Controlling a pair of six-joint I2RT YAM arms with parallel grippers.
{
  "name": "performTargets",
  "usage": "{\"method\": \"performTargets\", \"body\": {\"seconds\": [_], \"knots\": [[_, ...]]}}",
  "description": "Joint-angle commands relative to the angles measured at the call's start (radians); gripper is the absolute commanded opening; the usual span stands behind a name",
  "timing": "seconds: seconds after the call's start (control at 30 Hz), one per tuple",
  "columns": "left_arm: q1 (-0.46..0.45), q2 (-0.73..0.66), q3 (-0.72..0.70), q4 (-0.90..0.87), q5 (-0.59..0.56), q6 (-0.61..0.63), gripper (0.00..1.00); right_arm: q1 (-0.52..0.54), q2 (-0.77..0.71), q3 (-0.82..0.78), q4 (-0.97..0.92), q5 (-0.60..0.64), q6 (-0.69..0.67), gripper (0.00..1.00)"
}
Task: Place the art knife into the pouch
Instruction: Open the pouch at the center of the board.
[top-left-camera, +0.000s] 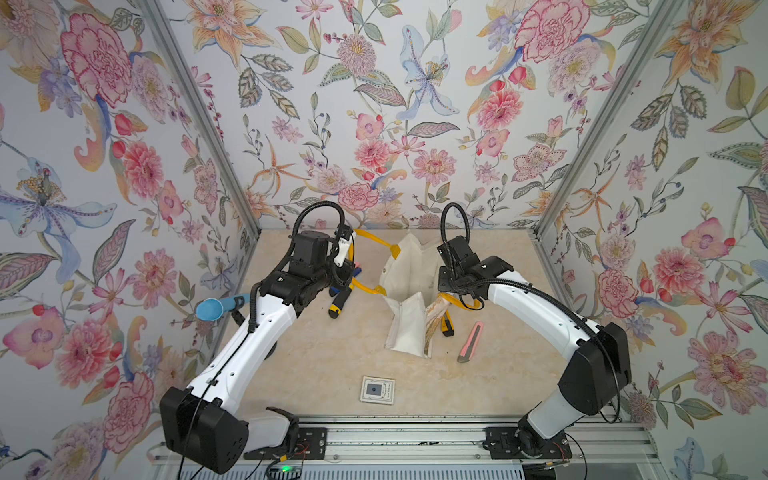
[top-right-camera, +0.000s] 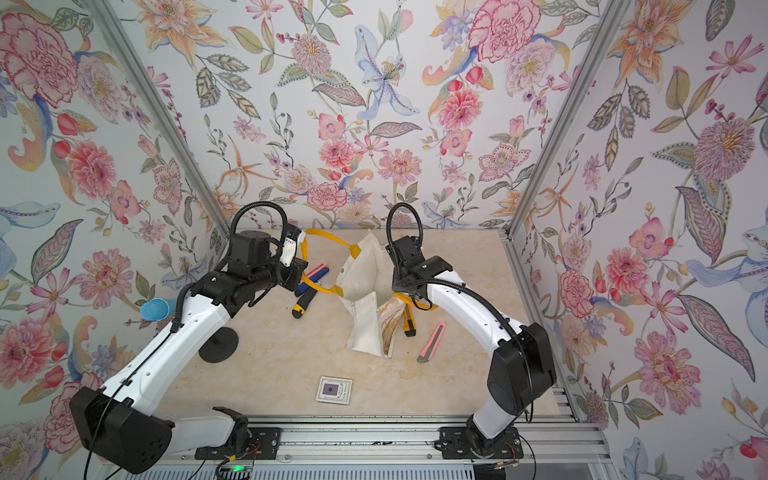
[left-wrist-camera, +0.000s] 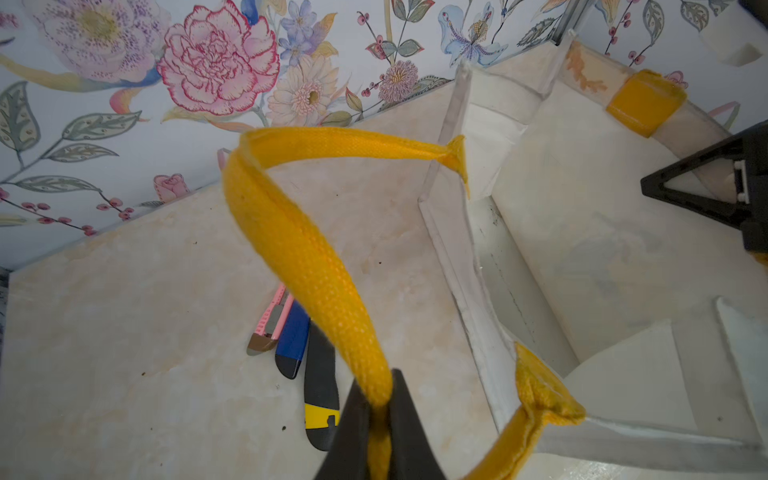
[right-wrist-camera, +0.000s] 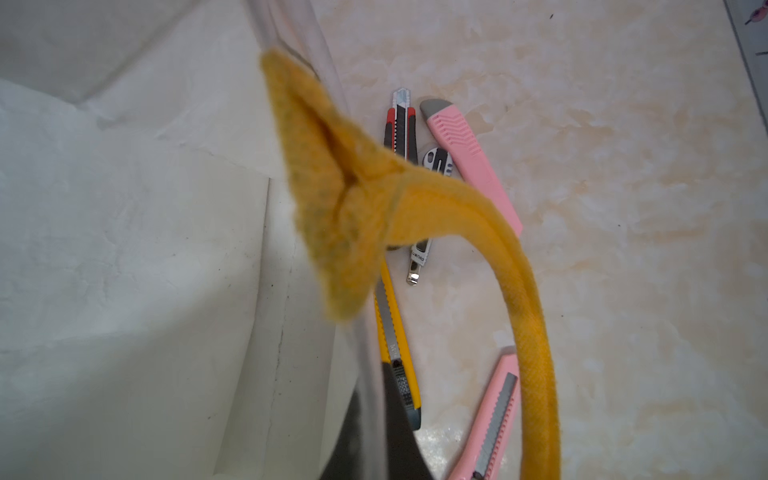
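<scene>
The off-white pouch (top-left-camera: 409, 274) (top-right-camera: 365, 274) stands in mid table with its mouth spread wide. In the left wrist view, my left gripper (left-wrist-camera: 380, 405) is shut on one yellow handle (left-wrist-camera: 299, 249), lifted off the table. My right gripper (right-wrist-camera: 376, 399) is shut on the opposite rim of the pouch, beside the other handle (right-wrist-camera: 519, 291). Art knives lie on both sides. To the left are a pink one (left-wrist-camera: 270, 322), a blue one (left-wrist-camera: 293, 340) and a black-and-yellow one (top-left-camera: 338, 302). To the right are a yellow one (right-wrist-camera: 395, 345), two pink ones (top-left-camera: 471, 341) (right-wrist-camera: 469, 162) and a red-and-black one (right-wrist-camera: 400, 124).
A blue scoop (top-left-camera: 212, 307) sticks out by the left wall. A black round base (top-right-camera: 218, 345) stands under the left arm. A small square card (top-left-camera: 377, 390) lies near the front edge. Patterned walls close in three sides.
</scene>
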Motion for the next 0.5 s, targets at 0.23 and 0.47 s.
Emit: {"method": "performTargets", "body": {"seconds": [0.23, 0.47], "knots": [[0.069, -0.072, -0.176, 0.220, 0.110, -0.178, 0.96, -0.007, 0.042, 0.032, 0.024, -0.015, -0.003, 0.00], [0.066, -0.037, -0.042, 0.279, 0.308, -0.216, 0.97, -0.015, 0.032, 0.019, 0.031, -0.026, -0.005, 0.00]]}}
